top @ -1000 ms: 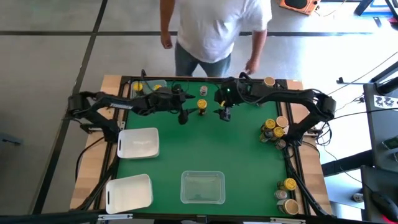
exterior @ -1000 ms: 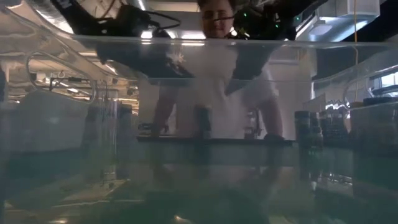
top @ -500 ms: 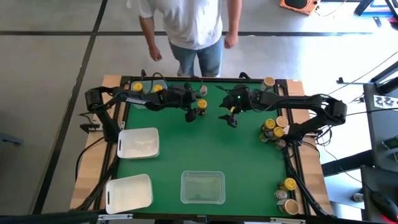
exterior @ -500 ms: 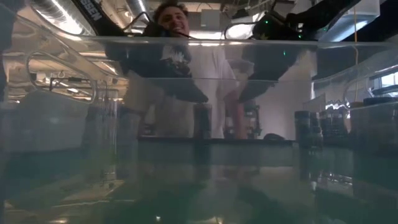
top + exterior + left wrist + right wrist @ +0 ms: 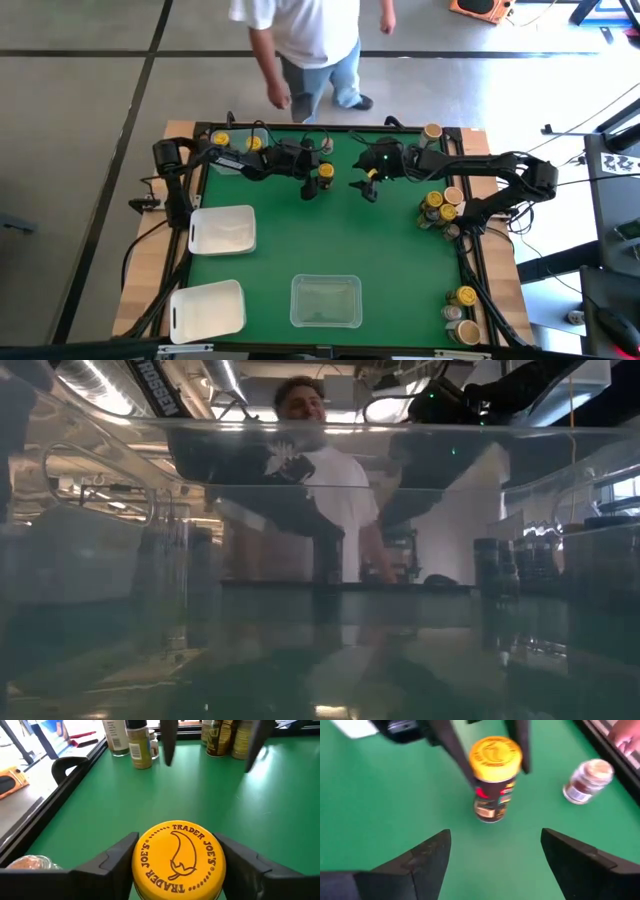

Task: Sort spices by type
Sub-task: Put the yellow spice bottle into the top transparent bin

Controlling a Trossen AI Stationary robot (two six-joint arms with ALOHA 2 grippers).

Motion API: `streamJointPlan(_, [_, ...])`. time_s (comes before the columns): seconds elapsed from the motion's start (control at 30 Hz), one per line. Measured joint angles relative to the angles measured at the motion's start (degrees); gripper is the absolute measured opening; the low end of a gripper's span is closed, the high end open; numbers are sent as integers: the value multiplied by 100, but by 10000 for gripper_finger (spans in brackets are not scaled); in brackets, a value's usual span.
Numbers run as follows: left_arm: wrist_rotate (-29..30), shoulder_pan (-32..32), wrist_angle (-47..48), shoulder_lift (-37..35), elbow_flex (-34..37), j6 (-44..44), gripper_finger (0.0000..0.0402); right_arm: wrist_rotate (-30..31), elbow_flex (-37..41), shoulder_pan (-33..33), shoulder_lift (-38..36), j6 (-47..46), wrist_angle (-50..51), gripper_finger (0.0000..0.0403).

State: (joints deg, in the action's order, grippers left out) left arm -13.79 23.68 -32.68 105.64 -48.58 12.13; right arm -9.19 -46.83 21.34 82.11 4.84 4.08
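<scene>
A spice jar [image 5: 325,172] with a yellow lid stands upright on the green table, toward its far edge. My left gripper [image 5: 314,184] has reached it from the left and is shut on it; the left wrist view shows the lid [image 5: 178,857] filling the space between both fingers. My right gripper [image 5: 370,190] hangs open just right of the jar, which sits ahead of its spread fingers in the right wrist view [image 5: 494,775]. A tan-lidded jar [image 5: 586,780] stands upright beyond it. My left gripper pinches the jar between its two fingers, at and just under the yellow lid's rim [image 5: 136,862], one finger on each side. The fingers come from the table's left, slanting a little downward. The jar stands upright with its base on the table.
More jars stand at the far left corner [image 5: 236,142], in a cluster by the right edge [image 5: 440,206] and at the near right [image 5: 463,312]. Two white trays [image 5: 222,230] [image 5: 207,308] lie on the left and a clear tray [image 5: 325,300] at the near middle. A person stands beyond the far edge.
My left gripper has moved toward the table's right edge and down until its fingers stand on either side of the yellow-lidded jar, which has stayed in place. My right gripper shifted slightly right early on, then kept moving. The person has stepped back from the far edge.
</scene>
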Motion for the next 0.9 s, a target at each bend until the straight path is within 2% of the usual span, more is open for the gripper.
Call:
streamJointPlan(0.13, [4, -28, 379, -203, 7, -11, 218, 379, 0, 0, 2, -54, 27, 308])
streamJointPlan(0.27, [506, -119, 928, -747, 19, -14, 218, 701, 0, 2, 7, -32, -49, 308])
streamJointPlan(0.5, [1989, -293, 2149, -2096, 11, -362, 218, 1290, 0, 4, 11, -12, -166, 308])
streamJointPlan(0.73, [3713, -359, 3735, -3483, 9, -560, 218, 1531, 2, 4, 134, 158, -370, 308])
streamJointPlan(0.9, [4930, -349, 4331, -4213, 152, -954, 225, 1537, 0, 4, 264, 184, -540, 308])
